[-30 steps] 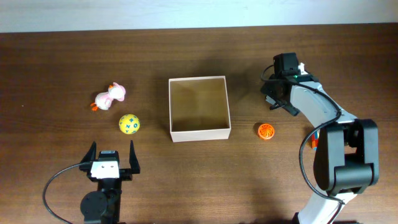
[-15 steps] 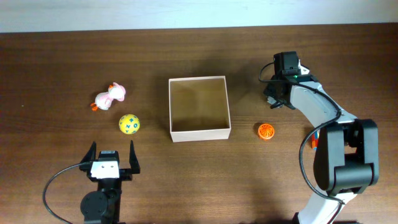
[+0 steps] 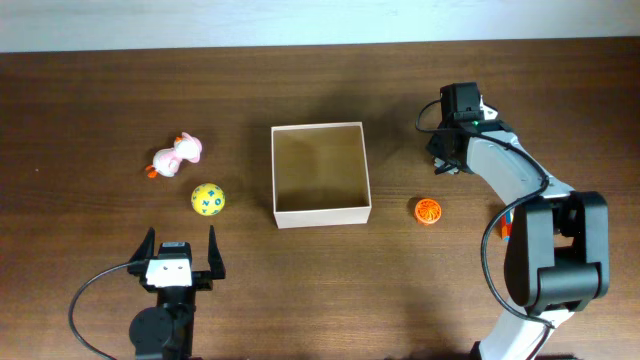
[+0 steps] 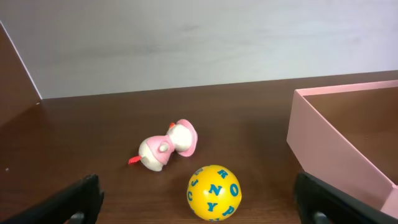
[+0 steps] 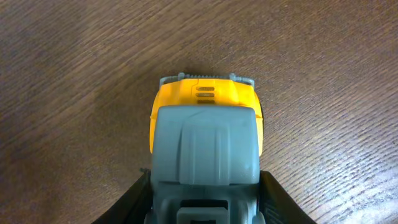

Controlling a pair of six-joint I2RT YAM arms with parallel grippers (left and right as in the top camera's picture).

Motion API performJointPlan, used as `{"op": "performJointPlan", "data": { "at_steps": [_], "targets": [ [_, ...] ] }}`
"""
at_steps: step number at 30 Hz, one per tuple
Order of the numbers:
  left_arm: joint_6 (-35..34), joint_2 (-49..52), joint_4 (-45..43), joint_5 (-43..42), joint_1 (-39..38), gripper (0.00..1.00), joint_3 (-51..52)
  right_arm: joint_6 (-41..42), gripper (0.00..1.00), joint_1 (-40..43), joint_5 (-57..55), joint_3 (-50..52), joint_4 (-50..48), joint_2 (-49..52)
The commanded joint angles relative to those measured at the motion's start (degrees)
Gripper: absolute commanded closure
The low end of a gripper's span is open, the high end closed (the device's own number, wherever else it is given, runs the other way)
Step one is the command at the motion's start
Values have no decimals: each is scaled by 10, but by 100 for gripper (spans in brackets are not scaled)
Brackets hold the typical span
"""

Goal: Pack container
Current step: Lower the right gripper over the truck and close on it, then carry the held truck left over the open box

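The container (image 3: 323,213) is sitting open-topped at the middle of the counter, slightly nearer the far edge than the near one, with its tan inside showing bare. In the left wrist view its wall is running along the right side.

The right arm is rising from its base by the near-right corner and is bending back toward the far edge. Its right gripper (image 3: 445,160) is pointing down between the container and the right edge. In its wrist view the fingers (image 5: 134,200) are pressing in on both sides of a yellow and grey toy truck (image 5: 205,102), gripping it over the wood. An orange ball (image 3: 428,211) is lying just off the container's near-right corner.

The left gripper (image 3: 180,238) is resting by the near edge toward the near-left corner, with its fingers spread wide and holding nothing. It is facing a yellow lettered ball (image 3: 208,199) and a pink and white duck (image 3: 178,153), both lying just ahead of it toward the left edge.

Compared with a second ago, the right gripper is sitting in almost the same place. The left arm, the container and the loose toys are lying where they were.
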State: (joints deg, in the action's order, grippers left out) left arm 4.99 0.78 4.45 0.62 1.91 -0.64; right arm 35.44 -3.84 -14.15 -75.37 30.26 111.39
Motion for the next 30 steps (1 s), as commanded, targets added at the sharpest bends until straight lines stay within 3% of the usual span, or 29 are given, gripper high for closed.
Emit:
{"op": "performJointPlan", "data": {
  "at_steps": [1,16,19,22,30],
  "targets": [
    [9,-5,3,-5,2,1,2,-12,66,2,-12,5,-3,6],
    [9,-5,3,-4,2,1,2,-122,64,1,22,-39,12,-40],
    [9,-5,3,-4,2,1,2,-154,64,1,60,-47,12,-57],
    [9,-5,3,-4,2,1,2,-179,58,1,99,-54,12,-72],
    [9,-5,3,-4,2,1,2,-217,60,0,231,-74,29,-116]
  ]
}}
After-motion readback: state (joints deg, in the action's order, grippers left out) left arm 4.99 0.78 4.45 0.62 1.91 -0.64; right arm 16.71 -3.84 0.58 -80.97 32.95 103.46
